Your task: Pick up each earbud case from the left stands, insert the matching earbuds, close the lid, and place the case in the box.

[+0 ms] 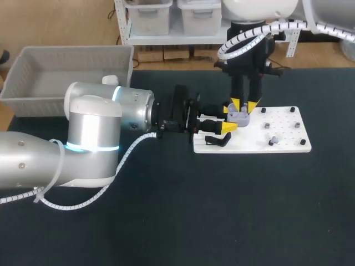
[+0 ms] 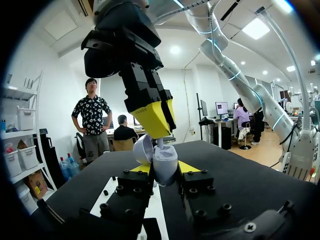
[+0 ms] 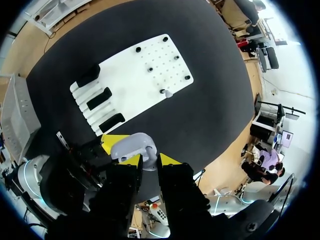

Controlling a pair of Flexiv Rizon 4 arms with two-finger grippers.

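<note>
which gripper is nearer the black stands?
Left. The left gripper, shut on the earbud case, is directly over the black stands; the right gripper, shut on an earbud, points down over the case, further across the board.

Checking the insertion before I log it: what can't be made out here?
Case inside, left wrist view: hidden by its lid and the right gripper.
Earbud seating, right wrist view: own fingers cover it.
Bin corner, head view: left arm covers it.
Parts on the board, head view: partly hidden by the grippers.

Silver arms (image 1: pixel 33 160), white spiral cables (image 1: pixel 247 37), black yellow-tipped fingers (image 1: pixel 236 91).
</note>
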